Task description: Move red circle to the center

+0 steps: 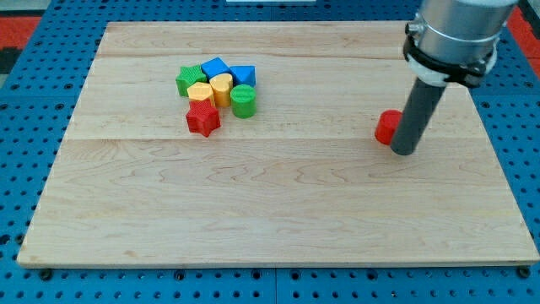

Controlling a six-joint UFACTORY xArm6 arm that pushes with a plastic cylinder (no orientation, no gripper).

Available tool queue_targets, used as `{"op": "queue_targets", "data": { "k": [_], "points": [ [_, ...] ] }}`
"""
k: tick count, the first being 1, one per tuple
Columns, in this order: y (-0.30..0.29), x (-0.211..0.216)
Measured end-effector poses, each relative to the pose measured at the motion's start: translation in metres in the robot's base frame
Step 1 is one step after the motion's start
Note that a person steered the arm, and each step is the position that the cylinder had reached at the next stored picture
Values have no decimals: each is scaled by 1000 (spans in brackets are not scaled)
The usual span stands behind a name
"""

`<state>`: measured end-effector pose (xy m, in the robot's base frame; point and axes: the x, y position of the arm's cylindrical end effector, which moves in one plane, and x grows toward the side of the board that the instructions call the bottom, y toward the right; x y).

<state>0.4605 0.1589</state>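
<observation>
No jaws on us, only my tip (403, 152), planted touching the right side of the red circular plastic block (387, 127), ready to shove it leftward toward the centre of the pale wooden worktop (278, 219). The coloured cluster sits well apart, upper left.

At the upper right of the frame, a wide silver-grey cylinder ringed by a black clamp band narrows into a straight dark rod ending in my tip (403, 152).
</observation>
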Motion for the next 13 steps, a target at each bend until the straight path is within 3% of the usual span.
{"op": "queue_targets", "data": {
  "k": [1,2,4,5,6,7,8,9,10,11,12,13],
  "points": [
    [-77,-7],
    [-87,-5],
    [-73,0],
    [-41,22],
    [-10,12],
    [-17,1],
    [21,12],
    [54,-3],
    [3,-23],
    [-114,-25],
    [-110,-21],
    [8,-20]
  ]
}}
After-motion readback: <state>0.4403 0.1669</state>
